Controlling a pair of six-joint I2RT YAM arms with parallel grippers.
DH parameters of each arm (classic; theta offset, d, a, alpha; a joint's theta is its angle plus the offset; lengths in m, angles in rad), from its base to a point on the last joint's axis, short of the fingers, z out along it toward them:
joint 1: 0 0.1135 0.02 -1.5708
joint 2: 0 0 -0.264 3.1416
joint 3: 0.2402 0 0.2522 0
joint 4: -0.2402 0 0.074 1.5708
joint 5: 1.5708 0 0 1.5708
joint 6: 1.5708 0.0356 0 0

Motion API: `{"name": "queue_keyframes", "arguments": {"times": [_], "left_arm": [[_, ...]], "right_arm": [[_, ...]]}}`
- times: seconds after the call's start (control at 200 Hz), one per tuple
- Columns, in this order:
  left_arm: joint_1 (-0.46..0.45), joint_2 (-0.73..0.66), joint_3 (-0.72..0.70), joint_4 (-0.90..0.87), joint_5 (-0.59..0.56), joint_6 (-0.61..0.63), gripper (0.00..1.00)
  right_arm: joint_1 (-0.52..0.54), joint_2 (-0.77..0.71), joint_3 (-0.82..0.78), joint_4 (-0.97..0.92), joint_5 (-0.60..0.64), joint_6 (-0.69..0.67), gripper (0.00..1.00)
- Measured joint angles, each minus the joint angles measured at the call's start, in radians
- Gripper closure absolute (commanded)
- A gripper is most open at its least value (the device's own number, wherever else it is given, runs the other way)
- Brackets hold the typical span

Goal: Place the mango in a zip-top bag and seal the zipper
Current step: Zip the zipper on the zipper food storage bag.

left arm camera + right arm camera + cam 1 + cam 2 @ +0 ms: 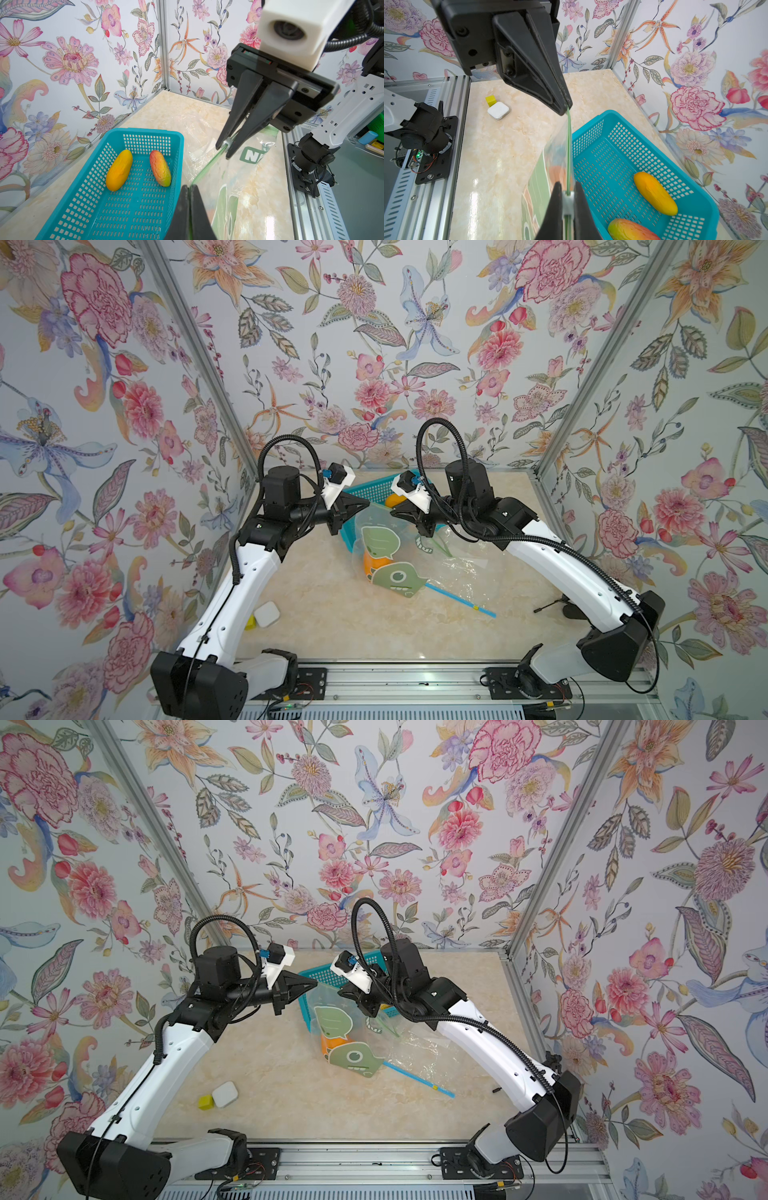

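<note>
Claws first, in both top views: left claw (pixel 368 502) and right claw (pixel 392 510) meet above the teal basket (pixel 365 489), each clamped tight on the top edge of the zip-top bag (pixel 376 537). The orange mango (pixel 369 566) sits inside its lower end, on the tabletop (pixel 332 614). Left wrist view: the right claw's tips pinch the slider (pixel 228 143) on the green zipper (pixel 207 168). Right wrist view: two spare mangoes (pixel 655 193) lie in the basket.

Orange mango (pixel 370 567) low inside upright, clear, green-printed zip-top bag (pixel 380 537)
</note>
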Motion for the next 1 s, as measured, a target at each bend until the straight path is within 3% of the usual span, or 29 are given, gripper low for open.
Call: {"name": "queue_keyframes", "arguments": {"times": [0.42, 1.001], "left_arm": [[0.077, -0.044, -0.056, 0.067, -0.061, -0.105, 1.00], [0.137, -0.050, -0.083, 0.103, -0.092, -0.164, 1.00]], "right_arm": [[-0.107, -0.158, -0.148, -0.011, -0.001, -0.001, 0.99], [-0.141, -0.245, -0.208, -0.055, 0.021, -0.008, 0.98]]}}
